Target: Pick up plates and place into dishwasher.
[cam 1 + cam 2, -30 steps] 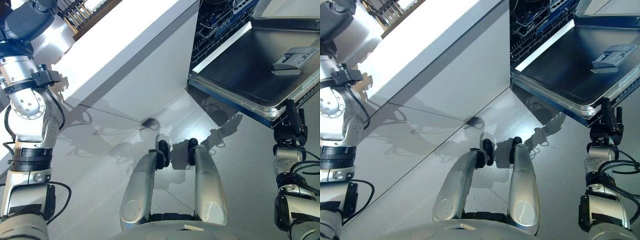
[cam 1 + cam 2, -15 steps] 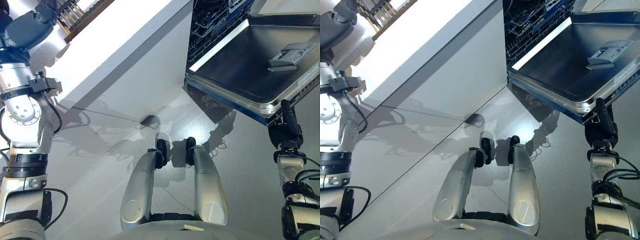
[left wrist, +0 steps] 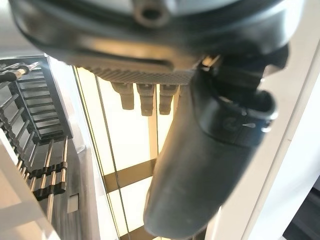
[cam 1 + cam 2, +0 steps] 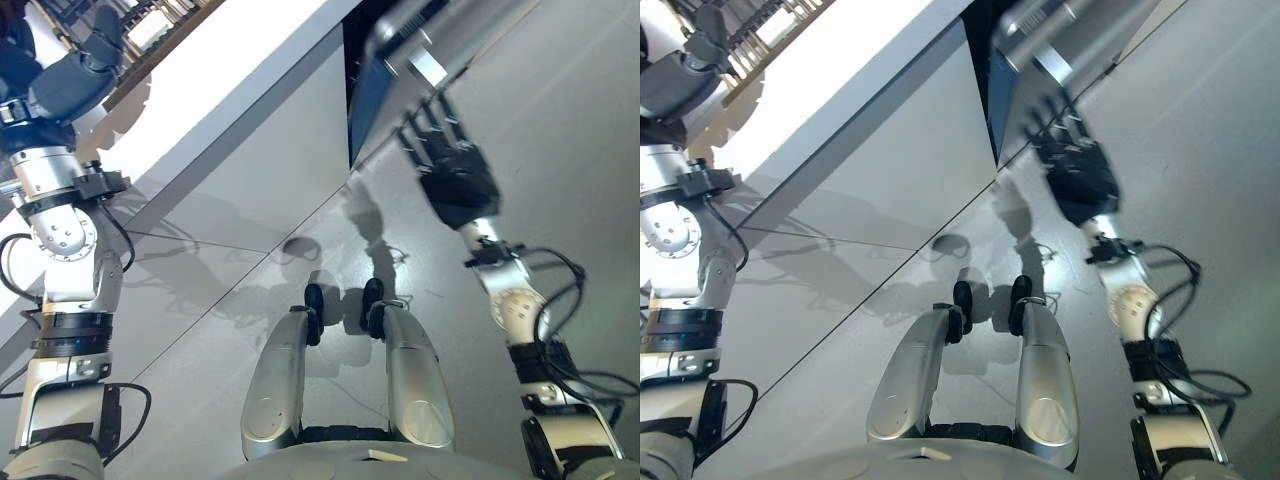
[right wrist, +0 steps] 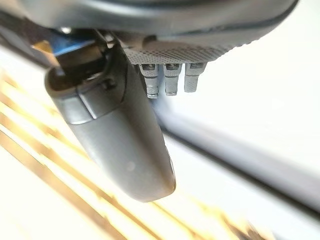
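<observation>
Left eye view: we see the dishwasher door (image 4: 400,60) at the far edge, blurred, its dark edge beside the white surface (image 4: 230,60).

Our right hand (image 4: 455,175) is raised, fingers straight and spread, holding nothing, its fingertips just below the door. Far left, our left hand (image 4: 75,75) is up over the surface by a dark rack (image 3: 40,130), fingers relaxed, holding nothing. We can make out no plates.

Glossy grey floor (image 4: 560,150); white counter (image 4: 230,60) above.
</observation>
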### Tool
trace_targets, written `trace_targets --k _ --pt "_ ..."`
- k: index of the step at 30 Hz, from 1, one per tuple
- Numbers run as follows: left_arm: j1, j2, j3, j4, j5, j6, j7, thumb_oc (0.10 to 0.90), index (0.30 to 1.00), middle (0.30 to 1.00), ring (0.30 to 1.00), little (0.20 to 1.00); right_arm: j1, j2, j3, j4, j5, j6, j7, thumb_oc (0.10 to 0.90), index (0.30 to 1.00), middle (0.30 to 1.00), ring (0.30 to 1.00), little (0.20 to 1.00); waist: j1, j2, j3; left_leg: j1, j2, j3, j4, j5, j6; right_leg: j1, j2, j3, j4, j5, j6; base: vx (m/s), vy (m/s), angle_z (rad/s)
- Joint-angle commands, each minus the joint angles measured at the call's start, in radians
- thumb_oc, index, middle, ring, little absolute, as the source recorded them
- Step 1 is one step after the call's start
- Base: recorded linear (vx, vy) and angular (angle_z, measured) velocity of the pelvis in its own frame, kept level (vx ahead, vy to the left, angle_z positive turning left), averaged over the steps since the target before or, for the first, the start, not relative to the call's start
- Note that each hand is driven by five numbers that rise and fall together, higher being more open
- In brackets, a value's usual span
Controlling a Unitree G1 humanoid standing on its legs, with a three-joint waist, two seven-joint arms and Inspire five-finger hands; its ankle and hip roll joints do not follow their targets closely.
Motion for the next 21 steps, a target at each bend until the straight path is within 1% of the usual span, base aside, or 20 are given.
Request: trace_targets --k 1,5,8,11,15,18,19,20,21 --pt "-0.001 0.035 0.006 0.005 -0.021 -0.036 0.006 0.800 0.900 0.900 0.900 0.900 -0.126 0.082 -0.060 -0.137 0.032 -0.048 0.054 0.800 0.900 0.900 0.900 0.900 0.025 -0.068 -0.009 0.082 -0.087 0.088 -0.074 -0.043 0.088 0.048 0.017 0.141 -0.079 0.036 0.098 0.01 -0.021 0.17" --pt "0.006 0.038 0.001 0.002 -0.009 -0.028 0.005 0.800 0.900 0.900 0.900 0.900 -0.100 0.097 -0.070 -0.131 0.013 -0.068 0.032 0.800 0.900 0.900 0.900 0.900 0.034 -0.082 -0.014 0.099 -0.085 0.089 -0.086 -0.042 0.090 0.074 0.016 0.127 -0.099 0.042 0.101 0.01 -0.038 0.31" --pt "0.021 0.038 0.003 0.002 -0.007 -0.031 -0.001 0.800 0.900 0.900 0.900 0.900 -0.075 0.103 -0.077 -0.118 -0.025 -0.110 -0.027 0.800 0.900 0.900 0.900 0.900 0.036 -0.092 -0.020 0.120 -0.083 0.087 -0.098 -0.041 0.090 0.097 0.018 0.122 -0.114 0.044 0.103 0.01 -0.034 0.15" --pt "0.047 0.033 0.007 -0.005 -0.003 -0.033 -0.008 0.800 0.900 0.900 0.900 0.900 -0.030 0.114 -0.090 -0.095 -0.028 -0.138 -0.048 0.800 0.900 0.900 0.900 0.900 0.034 -0.102 -0.034 0.150 -0.081 0.086 -0.121 -0.040 0.090 0.128 0.019 0.117 -0.138 0.046 0.106 0.02 -0.017 0.00" --pt "0.111 0.003 0.024 -0.026 0.004 -0.045 -0.031 0.800 0.900 0.900 0.900 0.900 0.060 0.124 -0.131 -0.062 -0.021 -0.150 -0.025 0.800 0.900 0.900 0.900 0.900 0.031 -0.111 -0.069 0.202 -0.082 0.083 -0.163 -0.039 0.091 0.185 0.021 0.109 -0.189 0.048 0.111 0.04 -0.010 -0.01" --pt "0.161 -0.024 0.035 -0.039 0.002 -0.057 -0.046 0.800 0.900 0.900 0.900 0.900 0.131 0.130 -0.160 -0.040 -0.021 -0.178 -0.018 0.800 0.900 0.900 0.900 0.900 0.026 -0.115 -0.102 0.248 -0.082 0.078 -0.208 -0.033 0.088 0.232 0.021 0.104 -0.231 0.051 0.118 0.03 -0.004 -0.02" --pt "0.165 -0.027 0.035 -0.042 0.001 -0.057 -0.046 0.800 0.900 0.900 0.900 0.900 0.136 0.131 -0.162 -0.039 -0.022 -0.184 -0.024 0.800 0.900 0.900 0.900 0.900 0.025 -0.115 -0.105 0.249 -0.082 0.078 -0.215 -0.026 0.088 0.233 0.021 0.104 -0.238 0.057 0.118 0.05 0.007 -0.01" --pt "0.191 -0.041 0.039 -0.044 -0.005 -0.063 -0.057 0.800 0.900 0.900 0.900 0.900 0.173 0.135 -0.176 -0.025 -0.048 -0.218 -0.042 0.800 0.900 0.900 0.900 0.900 0.023 -0.115 -0.124 0.276 -0.082 0.075 -0.239 -0.028 0.085 0.258 0.020 0.102 -0.255 0.051 0.123 0.00 0.000 0.00" --pt "0.204 -0.049 0.043 -0.047 -0.013 -0.062 -0.063 0.800 0.900 0.900 0.900 0.900 0.191 0.134 -0.181 -0.019 -0.064 -0.238 -0.060 0.800 0.900 0.900 0.900 0.900 0.021 -0.116 -0.135 0.281 -0.082 0.075 -0.254 -0.018 0.084 0.264 0.021 0.102 -0.270 0.059 0.124 0.05 0.027 -0.01"
